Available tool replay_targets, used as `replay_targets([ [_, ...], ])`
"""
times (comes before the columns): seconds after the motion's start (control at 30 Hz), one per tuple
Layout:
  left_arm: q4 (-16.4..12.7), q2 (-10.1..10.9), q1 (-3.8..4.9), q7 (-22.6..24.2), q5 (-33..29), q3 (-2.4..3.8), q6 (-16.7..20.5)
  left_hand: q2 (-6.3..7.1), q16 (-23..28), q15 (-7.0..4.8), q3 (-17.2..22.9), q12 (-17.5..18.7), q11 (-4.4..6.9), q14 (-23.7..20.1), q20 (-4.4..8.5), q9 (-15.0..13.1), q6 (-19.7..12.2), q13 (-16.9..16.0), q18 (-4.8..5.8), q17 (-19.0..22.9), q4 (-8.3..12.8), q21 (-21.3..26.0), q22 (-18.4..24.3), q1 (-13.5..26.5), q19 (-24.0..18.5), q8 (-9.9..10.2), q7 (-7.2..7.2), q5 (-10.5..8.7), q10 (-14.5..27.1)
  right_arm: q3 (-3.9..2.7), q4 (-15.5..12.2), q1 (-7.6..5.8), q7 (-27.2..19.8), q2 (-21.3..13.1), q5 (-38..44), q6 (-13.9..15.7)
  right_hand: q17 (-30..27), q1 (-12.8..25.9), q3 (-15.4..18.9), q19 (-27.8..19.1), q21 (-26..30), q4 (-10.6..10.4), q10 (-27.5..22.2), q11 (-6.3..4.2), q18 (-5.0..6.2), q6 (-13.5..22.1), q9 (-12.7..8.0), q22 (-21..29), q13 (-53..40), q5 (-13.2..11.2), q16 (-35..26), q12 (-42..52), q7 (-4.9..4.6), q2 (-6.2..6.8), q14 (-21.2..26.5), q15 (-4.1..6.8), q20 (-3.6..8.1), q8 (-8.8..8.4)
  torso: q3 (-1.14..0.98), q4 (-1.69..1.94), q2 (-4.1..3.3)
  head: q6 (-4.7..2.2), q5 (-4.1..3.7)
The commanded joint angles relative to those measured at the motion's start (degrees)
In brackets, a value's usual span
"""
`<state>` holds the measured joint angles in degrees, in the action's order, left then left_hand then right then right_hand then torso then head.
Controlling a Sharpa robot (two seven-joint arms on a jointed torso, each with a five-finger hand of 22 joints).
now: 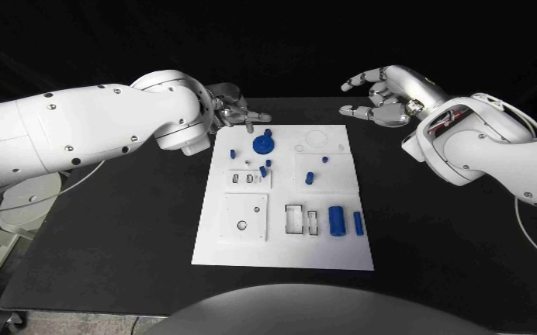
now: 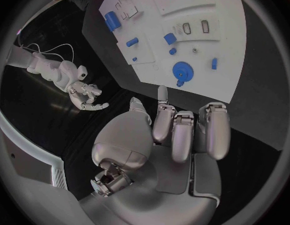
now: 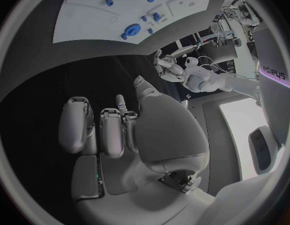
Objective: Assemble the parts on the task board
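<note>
lying in the middle of the black table (image 1: 112,234): white task board (image 1: 336,253), its long side running away from the robot. on its far end, a blue gear (image 1: 264,144); just beside it, several small blue pegs (image 1: 234,153). near end: two blue cylinders (image 1: 337,220) side by side, next to a pair of rectangular slots (image 1: 301,219). left hand (image 1: 233,110) hovers over the board's far left corner, fingers apart and loosely curled, holding nothing; the left wrist view shows the gear just beyond its fingertips. right hand (image 1: 382,96) hangs above bare table off the far right corner, fingers spread, holding nothing.
</note>
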<state>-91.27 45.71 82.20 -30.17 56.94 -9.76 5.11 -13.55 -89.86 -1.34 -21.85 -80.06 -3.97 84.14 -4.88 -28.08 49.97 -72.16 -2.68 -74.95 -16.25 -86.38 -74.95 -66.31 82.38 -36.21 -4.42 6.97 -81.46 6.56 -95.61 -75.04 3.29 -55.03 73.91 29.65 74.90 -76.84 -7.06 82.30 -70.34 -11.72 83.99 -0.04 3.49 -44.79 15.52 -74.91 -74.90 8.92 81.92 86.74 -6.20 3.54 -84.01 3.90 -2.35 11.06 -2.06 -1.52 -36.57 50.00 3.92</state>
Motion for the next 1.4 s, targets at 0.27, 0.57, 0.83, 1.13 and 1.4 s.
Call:
replay_targets([
  [0.27, 3.7, -4.3, -0.82, -8.3, 7.3, -0.32, -11.0, 0.64, -0.1, -1.59, 2.7, -9.9, 4.6, 5.9, 1.26, -10.7, -1.5, -17.8, 0.85, -15.0, 0.8, -0.9, -8.1, 0.6, 1.5, -6.6, 1.53, -0.58, -8.5, 0.05, 0.3, 0.11, 1.1, -0.3, 0.2, -2.3, 3.7, 0.1, 0.1, -0.1, 0.2, -0.3, 2.6, 0.48, 0.82, -0.7, -0.2, -8.1, -10.6, 0.7, -0.1, -0.1, -0.05, -0.66, -3.5, -0.49, -0.5, 0.11, 0.01, -0.72, -0.24, 0.0, 0.71],
  [0.57, 4.9, -5.8, -2.46, -9.0, 7.8, -0.36, -13.4, 0.72, -0.1, -1.96, 3.3, -9.9, 4.98, 5.9, 1.61, -13.5, -1.1, -17.8, 0.8, -15.0, 0.4, -0.7, -8.0, 1.6, 1.3, -7.5, 1.96, -0.83, -8.5, 0.1, 0.5, 0.19, 1.3, -0.7, 0.3, -3.0, 3.7, 0.3, 0.2, -0.1, 0.3, -0.5, 2.4, 0.49, 0.84, -0.7, -0.4, -8.1, -10.3, 1.0, -0.1, -0.4, -0.07, -0.77, -3.5, -0.51, -0.51, 0.02, -0.01, -0.63, -0.37, 0.0, 1.07],
  [0.83, 4.9, -6.3, -3.7, -8.9, 7.3, -0.36, -13.7, 0.97, -0.1, -2.24, 3.8, -9.9, 5.27, 5.9, 1.92, -16.3, -1.3, -17.8, 0.54, -15.0, 0.3, -0.2, -7.1, 2.3, 0.4, -8.2, 2.25, -0.84, -8.5, 0.17, 0.9, 0.42, 1.4, -0.5, 0.3, -3.4, 3.7, 0.4, 0.2, -0.1, 0.3, -0.5, 2.3, 0.5, 0.84, -0.7, -0.4, -8.1, -10.2, 1.0, -0.1, -0.5, -0.08, -0.82, -3.5, -0.52, -0.52, -0.02, -0.02, -0.78, -0.3, 0.0, 1.35],
  [1.13, 5.1, -7.1, -5.08, -8.5, 5.3, -0.33, -13.2, 1.24, -0.1, -2.31, 4.7, -9.9, 5.35, 5.9, 2.04, -17.1, -1.0, -17.8, 0.24, -15.0, 0.9, 0.5, -5.9, 1.7, -0.8, -6.4, 2.33, -0.05, -8.5, 0.2, 1.0, 0.75, 1.4, -0.6, 0.3, -4.1, 3.7, 0.5, 0.2, -0.1, 0.3, -0.6, 2.3, 0.51, 0.84, -0.7, -0.5, -8.1, -10.2, 1.1, -0.1, -0.4, -0.09, -0.91, -3.5, -0.52, -0.53, -0.07, 0.15, -0.85, -0.31, 0.0, 1.19],
  [1.4, 5.5, -7.8, -5.98, -8.4, 4.2, -0.31, -13.1, 1.38, -0.1, -2.35, 5.4, -9.9, 5.38, 5.9, 2.09, -17.1, -0.2, -17.8, 0.17, -15.0, 1.2, 0.7, -5.8, 1.4, -1.0, -4.4, 2.34, 0.61, -8.5, 0.21, 1.3, 0.98, 1.5, -0.5, 0.3, -4.6, 3.7, 0.5, 0.2, -0.1, 0.3, -0.6, 2.3, 0.51, 0.84, -0.7, -0.5, -8.1, -10.2, 1.1, -0.1, -0.4, -0.09, -0.91, -3.5, -0.52, -0.53, -0.07, 0.15, -0.8, -0.3, 0.0, 1.09],
])
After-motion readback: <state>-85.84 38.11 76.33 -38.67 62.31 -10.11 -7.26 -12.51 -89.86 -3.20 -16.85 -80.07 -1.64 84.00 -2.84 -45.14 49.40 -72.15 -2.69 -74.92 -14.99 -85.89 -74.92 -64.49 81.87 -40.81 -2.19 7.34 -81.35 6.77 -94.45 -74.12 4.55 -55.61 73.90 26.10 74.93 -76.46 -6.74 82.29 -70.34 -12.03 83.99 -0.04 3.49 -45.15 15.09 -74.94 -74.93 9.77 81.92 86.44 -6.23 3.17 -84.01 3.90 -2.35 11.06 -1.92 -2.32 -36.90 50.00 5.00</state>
